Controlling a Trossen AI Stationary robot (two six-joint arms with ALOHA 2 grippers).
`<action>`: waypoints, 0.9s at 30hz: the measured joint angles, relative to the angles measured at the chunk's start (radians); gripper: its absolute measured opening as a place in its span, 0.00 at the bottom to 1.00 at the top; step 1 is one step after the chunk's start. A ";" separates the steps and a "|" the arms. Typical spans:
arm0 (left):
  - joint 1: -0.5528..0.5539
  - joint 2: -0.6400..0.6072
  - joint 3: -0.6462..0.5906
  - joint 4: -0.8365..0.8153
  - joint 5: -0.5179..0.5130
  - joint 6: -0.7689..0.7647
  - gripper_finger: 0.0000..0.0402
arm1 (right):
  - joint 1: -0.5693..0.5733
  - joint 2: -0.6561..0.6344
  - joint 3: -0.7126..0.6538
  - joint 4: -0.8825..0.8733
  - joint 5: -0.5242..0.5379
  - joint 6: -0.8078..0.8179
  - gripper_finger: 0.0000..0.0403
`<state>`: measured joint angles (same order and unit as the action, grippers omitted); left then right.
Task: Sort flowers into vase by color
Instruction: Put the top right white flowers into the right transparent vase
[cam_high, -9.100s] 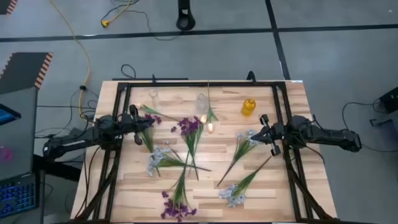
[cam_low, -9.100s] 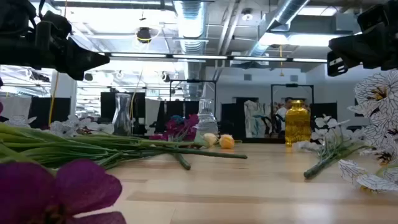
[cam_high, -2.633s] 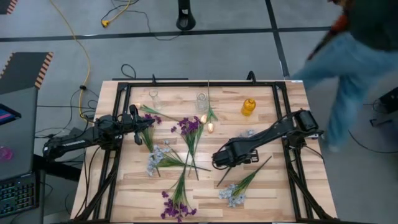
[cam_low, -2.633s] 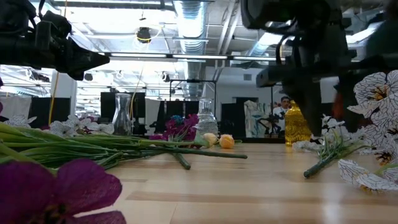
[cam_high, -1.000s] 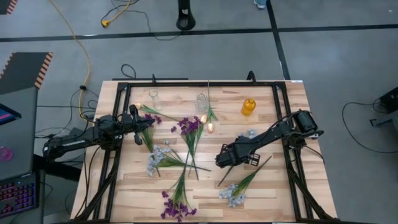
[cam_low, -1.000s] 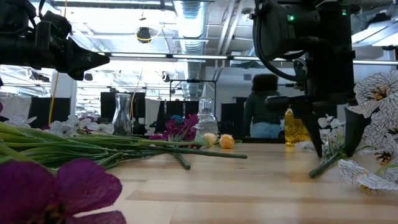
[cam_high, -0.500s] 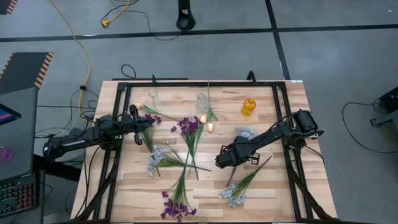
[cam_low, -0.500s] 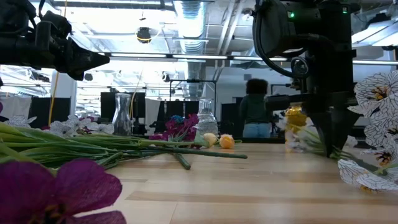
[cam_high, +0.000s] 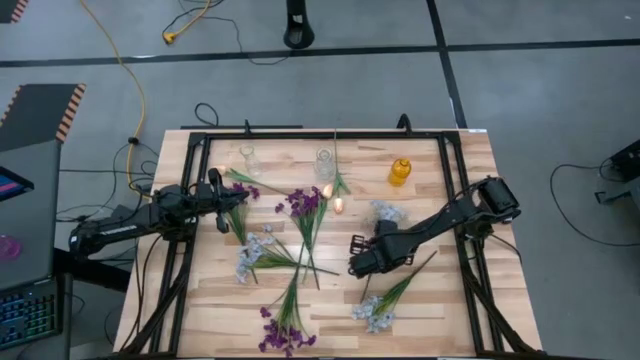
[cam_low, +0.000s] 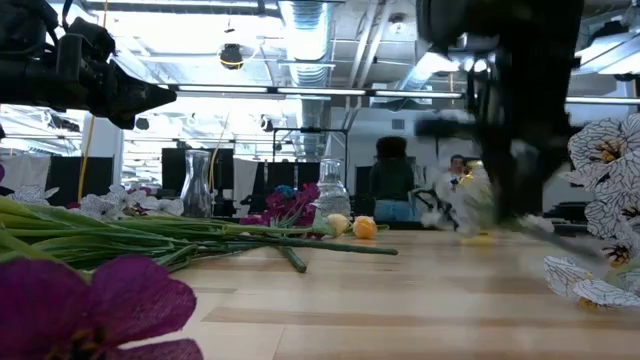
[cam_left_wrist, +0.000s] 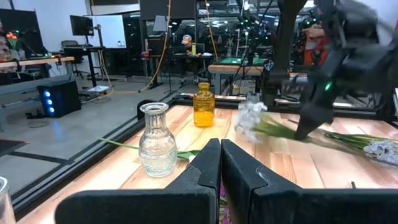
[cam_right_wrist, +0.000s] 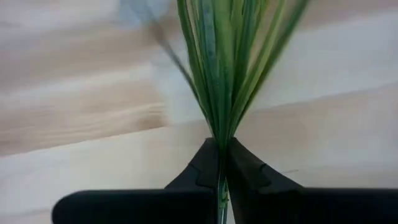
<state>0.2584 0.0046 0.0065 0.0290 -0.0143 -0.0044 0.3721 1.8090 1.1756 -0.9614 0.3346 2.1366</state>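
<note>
My right gripper (cam_high: 358, 264) is over the middle of the table, shut on a pale blue-white sprig whose flower head (cam_high: 385, 212) points toward the far edge. The left wrist view shows that flower head (cam_left_wrist: 251, 117) raised above the wood. My left gripper (cam_high: 228, 192) waits shut at the left side, above a purple sprig. Three purple sprigs (cam_high: 305, 203) (cam_high: 282, 335), two more pale blue sprigs (cam_high: 255, 255) (cam_high: 375, 312) and peach buds (cam_high: 332, 197) lie flat on the table. Two clear vases (cam_high: 248, 156) (cam_high: 325, 162) and an amber bottle (cam_high: 399, 172) stand along the far edge. My right gripper pinches the pale blue sprig's green stem (cam_right_wrist: 219, 163) between both fingers, just below where the leaves fan out. The fingers come from above, slanting from the right, and lie across the stem. The flower end is lifted off the table; whether the cut end is, I cannot tell.
A black frame (cam_high: 320, 135) runs round the wooden table. Crossed stems (cam_high: 300, 262) lie left of my right gripper. Bare wood shows near the right front corner (cam_high: 450, 310). People (cam_low: 392, 180) stand in the room beyond the far edge.
My right gripper, which stood open astride the pale blue sprig's stem, has shut on it and risen. The sprig has come up from lying flat, and its flower head has swung a little toward the table's left.
</note>
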 joint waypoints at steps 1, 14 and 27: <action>0.000 0.000 0.000 0.000 0.000 0.000 0.00 | 0.006 -0.013 0.009 0.001 0.038 -0.001 0.10; 0.000 0.000 0.000 0.000 0.000 0.000 0.00 | -0.008 -0.129 0.089 0.233 0.608 -0.495 0.10; 0.000 0.000 0.000 0.000 0.000 0.000 0.00 | -0.238 -0.137 0.090 0.857 0.740 -1.448 0.10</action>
<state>0.2584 0.0044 0.0063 0.0289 -0.0144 -0.0044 0.1338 1.6722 1.2652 -0.1047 1.0744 0.6888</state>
